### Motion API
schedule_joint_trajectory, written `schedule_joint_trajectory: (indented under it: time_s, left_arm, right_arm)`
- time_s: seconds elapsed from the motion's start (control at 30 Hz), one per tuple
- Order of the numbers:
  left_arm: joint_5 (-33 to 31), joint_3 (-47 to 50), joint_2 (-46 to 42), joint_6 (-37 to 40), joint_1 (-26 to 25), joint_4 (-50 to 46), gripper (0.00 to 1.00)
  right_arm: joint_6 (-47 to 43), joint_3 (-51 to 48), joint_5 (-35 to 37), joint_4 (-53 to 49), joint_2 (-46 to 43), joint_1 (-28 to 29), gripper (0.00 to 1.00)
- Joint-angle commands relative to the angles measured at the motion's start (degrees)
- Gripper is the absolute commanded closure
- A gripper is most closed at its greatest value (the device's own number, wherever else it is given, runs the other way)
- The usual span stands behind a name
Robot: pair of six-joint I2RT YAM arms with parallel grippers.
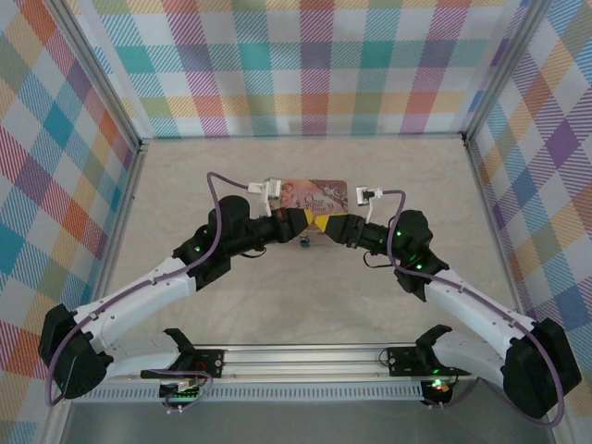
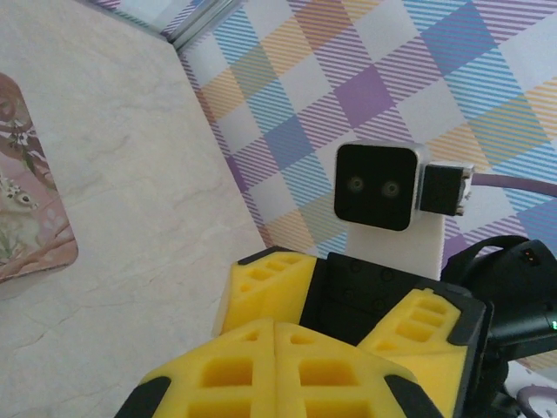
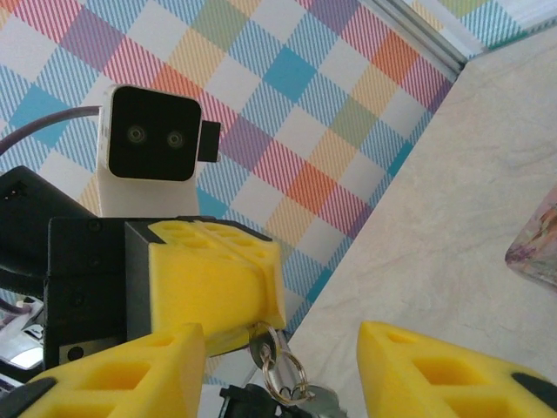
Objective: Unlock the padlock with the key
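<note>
Top view: the left hand (image 1: 298, 223) and right hand (image 1: 326, 226) meet tip to tip over the desk (image 1: 277, 296), just in front of a tin (image 1: 310, 192). A tiny blue padlock (image 1: 303, 242) sits right under them; I cannot tell if it hangs or rests.

Left wrist view: the left hand's 2 fingers (image 2: 226, 374) are pressed together.

Right wrist view: the left hand is clenched on the key (image 3: 260, 336), which is thin and silvery. Its holed head pokes down out of the pads, long axis roughly vertical, blade hidden. A ring (image 3: 284, 376) hangs from the head. The right hand is released, its fingers standing wide apart on either side.
</note>
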State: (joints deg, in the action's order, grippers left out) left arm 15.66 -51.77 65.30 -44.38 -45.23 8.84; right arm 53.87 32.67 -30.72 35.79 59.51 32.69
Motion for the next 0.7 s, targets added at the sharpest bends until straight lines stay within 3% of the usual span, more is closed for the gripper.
schedule_joint_trajectory:
  time_s: [0.0, 0.23, 0.57, 0.67]
  left_arm:
    - [1.3, 1.1, -1.0, -1.7, 0.2, 4.0, 1.0]
    - [1.6, 1.4, -0.7, -2.3, 0.1, 4.9, 1.0]
    - [1.6, 2.0, -0.7, -3.3, -0.5, 6.7, 1.0]
    - [1.9, 2.1, -0.4, -3.6, -0.6, 7.4, 1.0]
  right_arm:
    - [0.8, -0.4, -2.1, 4.9, 0.0, -0.2, 0.56]
    - [1.1, -0.4, -2.8, 5.7, -0.1, -0.2, 0.64]
    - [1.2, -0.2, -2.9, 4.9, 0.7, -0.2, 0.63]
    - [1.2, -0.3, -2.8, 5.2, 1.0, -0.2, 0.67]
